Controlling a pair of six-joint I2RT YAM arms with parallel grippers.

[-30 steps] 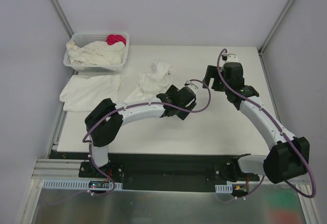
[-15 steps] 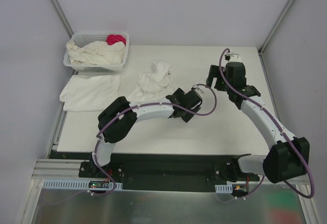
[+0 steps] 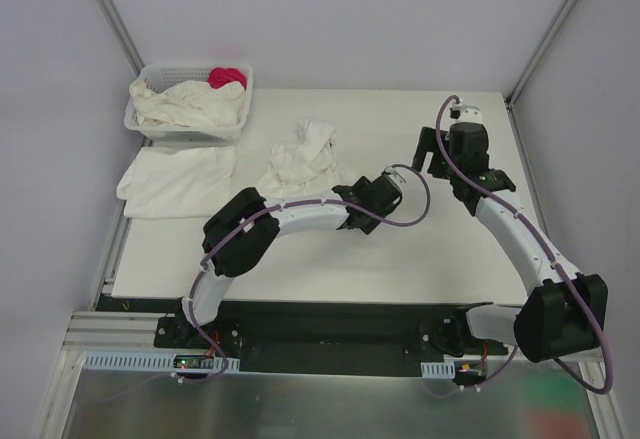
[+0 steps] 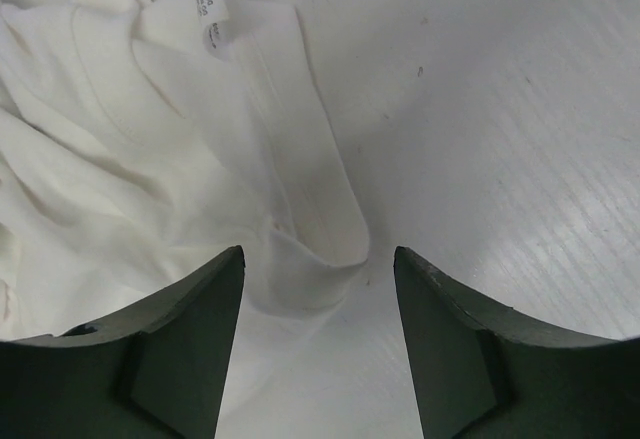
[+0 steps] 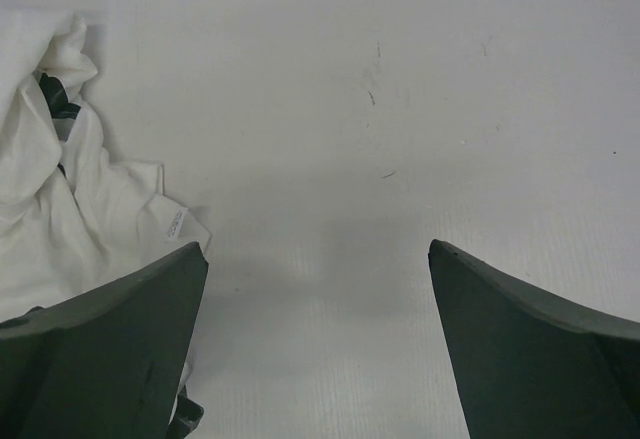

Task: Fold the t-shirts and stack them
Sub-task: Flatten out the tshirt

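A crumpled white t-shirt lies at mid-table. It also shows in the left wrist view and the right wrist view. My left gripper is open and low at the shirt's right edge. In the left wrist view a fold of the shirt's edge lies just ahead of the open jaws, which hold nothing. My right gripper is open and empty over bare table right of the shirt, as its own view shows. A folded t-shirt lies flat at the left.
A white lattice basket at the back left holds more cream shirts and a pink-red cloth. Grey walls close in the table on three sides. A shirt label shows on the crumpled shirt.
My left arm has reached further right along the crumpled shirt's near-right edge. My right gripper has shifted slightly right. The shirts have not moved.
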